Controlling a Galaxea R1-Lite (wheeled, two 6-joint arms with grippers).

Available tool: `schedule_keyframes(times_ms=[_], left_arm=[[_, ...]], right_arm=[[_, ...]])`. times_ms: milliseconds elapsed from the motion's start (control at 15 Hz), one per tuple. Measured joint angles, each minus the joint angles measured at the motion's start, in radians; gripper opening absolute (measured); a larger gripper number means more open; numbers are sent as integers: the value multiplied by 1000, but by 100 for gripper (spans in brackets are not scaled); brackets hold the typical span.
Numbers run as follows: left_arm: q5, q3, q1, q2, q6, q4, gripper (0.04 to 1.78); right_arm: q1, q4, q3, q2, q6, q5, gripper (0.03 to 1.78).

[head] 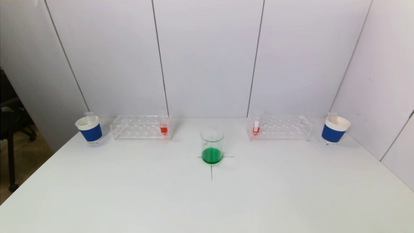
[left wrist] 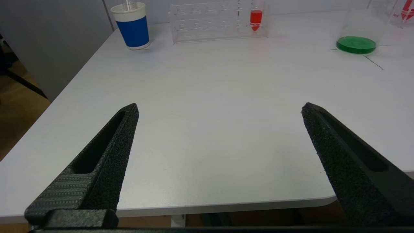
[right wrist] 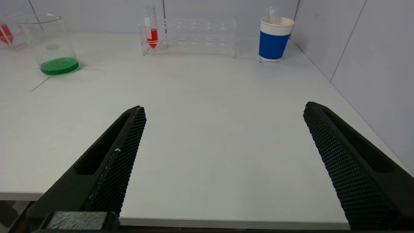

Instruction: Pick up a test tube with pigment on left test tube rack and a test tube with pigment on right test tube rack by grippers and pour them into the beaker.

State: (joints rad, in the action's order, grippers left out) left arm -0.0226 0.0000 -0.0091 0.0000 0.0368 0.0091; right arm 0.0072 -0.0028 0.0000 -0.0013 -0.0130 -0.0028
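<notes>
- The white table (head: 207,200) fills the view.
- The left rack (head: 140,127) and right rack (head: 279,127) stand near its far edge, on either side of the beaker (head: 212,146), which holds green liquid.
- A blue-and-white cup (head: 89,129) stands beyond the left rack, another cup (head: 334,129) beyond the right.
- The left gripper (left wrist: 220,110) and right gripper (right wrist: 224,108) hang over the near edge, jaws spread wide, grasping nothing.
- One red-filled tube (head: 164,125) stands in the left rack's inner end, another tube (head: 256,126) in the right's.
</notes>
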Motion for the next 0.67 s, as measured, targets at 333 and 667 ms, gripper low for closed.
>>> schedule_keyframes(times_ms=[333,667], left_arm=[[2,0,4,36,1,0,176],[24,0,9,21,-14,0,176]], right_arm=[[0,0,0,0,0,0,177],[0,0,0,0,0,0,177]])
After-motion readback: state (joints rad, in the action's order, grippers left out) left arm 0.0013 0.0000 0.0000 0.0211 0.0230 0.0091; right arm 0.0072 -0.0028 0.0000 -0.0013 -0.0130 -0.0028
